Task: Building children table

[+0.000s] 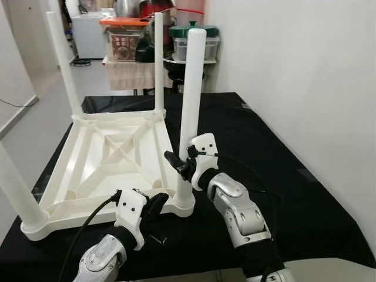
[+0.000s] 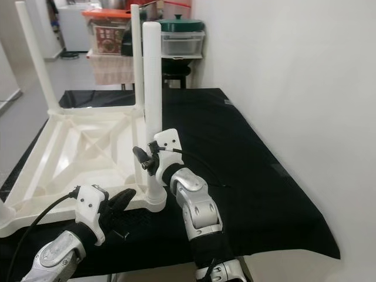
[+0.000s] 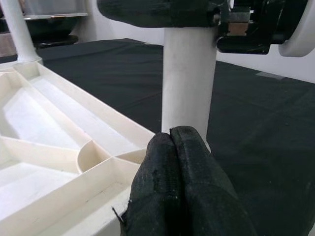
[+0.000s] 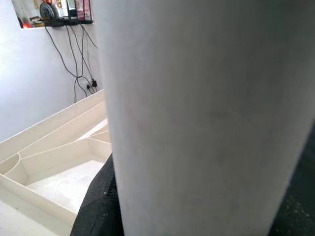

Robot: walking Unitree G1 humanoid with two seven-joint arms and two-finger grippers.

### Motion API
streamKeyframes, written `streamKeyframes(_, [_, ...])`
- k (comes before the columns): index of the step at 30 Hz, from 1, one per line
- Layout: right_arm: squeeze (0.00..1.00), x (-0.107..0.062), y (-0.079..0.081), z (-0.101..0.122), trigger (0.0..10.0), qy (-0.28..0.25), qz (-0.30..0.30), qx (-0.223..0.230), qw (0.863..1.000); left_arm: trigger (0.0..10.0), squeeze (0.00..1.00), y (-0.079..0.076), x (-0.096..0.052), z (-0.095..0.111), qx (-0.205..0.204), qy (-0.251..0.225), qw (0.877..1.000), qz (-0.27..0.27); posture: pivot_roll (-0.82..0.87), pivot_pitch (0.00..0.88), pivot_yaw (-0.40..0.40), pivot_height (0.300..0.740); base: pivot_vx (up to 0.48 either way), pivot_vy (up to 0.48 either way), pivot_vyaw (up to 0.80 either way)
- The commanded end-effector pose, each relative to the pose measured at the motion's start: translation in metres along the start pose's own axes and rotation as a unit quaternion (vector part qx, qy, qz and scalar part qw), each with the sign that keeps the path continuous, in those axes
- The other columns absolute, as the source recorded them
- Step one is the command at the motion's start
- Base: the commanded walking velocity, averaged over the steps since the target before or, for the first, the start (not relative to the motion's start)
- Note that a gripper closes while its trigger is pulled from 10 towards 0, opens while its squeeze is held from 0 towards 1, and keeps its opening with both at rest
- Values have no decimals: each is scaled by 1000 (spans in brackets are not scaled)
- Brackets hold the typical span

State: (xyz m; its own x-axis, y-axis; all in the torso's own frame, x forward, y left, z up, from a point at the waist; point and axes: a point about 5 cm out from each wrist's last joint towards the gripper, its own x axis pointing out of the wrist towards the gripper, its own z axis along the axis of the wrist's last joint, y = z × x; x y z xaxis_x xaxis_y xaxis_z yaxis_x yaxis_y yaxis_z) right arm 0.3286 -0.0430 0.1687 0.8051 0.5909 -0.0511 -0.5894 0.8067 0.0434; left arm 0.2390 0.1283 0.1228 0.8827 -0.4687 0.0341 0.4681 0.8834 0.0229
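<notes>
A white plastic children's table (image 1: 111, 158) lies upside down on a black cloth (image 1: 276, 176). Its legs stand up at the corners. My right gripper (image 1: 181, 166) is shut on the near right leg (image 1: 191, 88), low on the leg, a little above its socket; that leg (image 4: 206, 113) is close up in the right wrist view, with one black finger (image 4: 98, 206) beside it. My left gripper (image 1: 157, 207) is shut and holds nothing. Its fingertips (image 3: 172, 147) hang in the air by the table's near right corner, above the base of the same leg (image 3: 188, 83).
A white wall runs along the right. Storage boxes (image 1: 123, 38) and a green-lidded pot (image 1: 197, 32) stand behind the black surface. A small black part (image 1: 158, 239) juts out from my left gripper. The cloth's front edge is close below my arms.
</notes>
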Motion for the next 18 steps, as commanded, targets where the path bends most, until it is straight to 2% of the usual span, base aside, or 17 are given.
streamKeyframes(1, [169,-2,-1,-27,10000,74,-4,16,997,10000,0,-1,1,-1,0,3,1000,0,33,0,-61,740,0,0,0])
streamKeyframes(2, [169,-2,1,-24,10000,69,6,14,998,10000,0,-1,1,-1,-1,3,1000,0,32,0,-58,740,0,0,0])
streamKeyframes(3, [1000,-1,1,-18,10000,57,20,15,998,10000,0,0,0,-1,-1,3,1000,-1,30,0,-56,740,0,0,0])
streamKeyframes(4, [1000,-1,1,-18,10000,57,20,15,998,10000,0,0,0,-1,-1,3,1000,-1,30,0,-56,740,0,0,0])
streamKeyframes(5, [1000,0,2,-9,10000,36,57,16,998,10000,0,0,0,-1,-1,3,1000,-1,32,0,-58,740,0,0,0])
streamKeyframes(6, [1000,0,2,-9,10000,36,57,16,998,10000,0,0,0,-1,-1,3,1000,-1,32,0,-58,740,0,0,0])
streamKeyframes(8, [1000,-1,1,10,10000,2,173,-1,985,10000,0,1,0,-1,-1,2,1000,-1,34,0,-59,740,0,0,0])
streamKeyframes(10, [1000,-1,1,10,10000,2,173,-1,985,10000,0,1,0,-1,-1,2,1000,-1,34,0,-59,740,0,0,0])
streamKeyframes(11, [725,-7,-1,16,10000,0,254,-37,967,10000,0,1,0,0,-1,2,1000,0,35,0,-60,740,0,0,0])
streamKeyframes(12, [725,-7,-1,16,10000,0,254,-37,967,10000,0,1,0,0,-1,2,1000,0,35,0,-60,740,0,0,0])
streamKeyframes(13, [0,-8,-7,17,10000,11,290,-61,955,10000,0,1,0,0,0,2,1000,0,36,0,-61,740,0,0,0])
streamKeyframes(14, [0,-8,-14,17,10000,25,313,-76,946,10000,0,1,0,0,0,2,1000,0,41,0,-62,740,0,0,0])
streamKeyframes(18, [0,-5,-26,20,10000,40,330,-83,939,10000,0,1,0,0,1,1,1000,1,45,0,-64,740,0,0,0])
